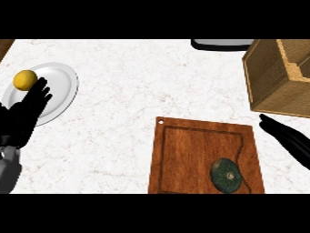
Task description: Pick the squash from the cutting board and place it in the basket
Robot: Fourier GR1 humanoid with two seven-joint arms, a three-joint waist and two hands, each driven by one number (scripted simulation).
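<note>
The squash, dark green and round with a pale stem spot at its middle, lay on the board, in the board's lower right part and close to the view's lower edge. Nothing touched it. The board, reddish wood with a groove round its rim and a small hole in its upper left corner, lay flat on the white marbled desk.

The right hand came in from the lower right, its fingers straight and held together, pointing up and to the left. They lay just beside the board's right edge, near the squash but apart from it, and held nothing. The fingertips reached to just under the basket's lower edge.

The basket, a tan woven box, stood at the upper right of the desk, tilted in the view, well apart from the squash.

The left hand showed at the left edge, open, fingers up and straight, gripping nothing. It overlapped the lower left of a white plate, on which a yellow fruit sat just left of the fingertips.

A dark-rimmed thing was cut off by the top edge; I could not tell what it was.
</note>
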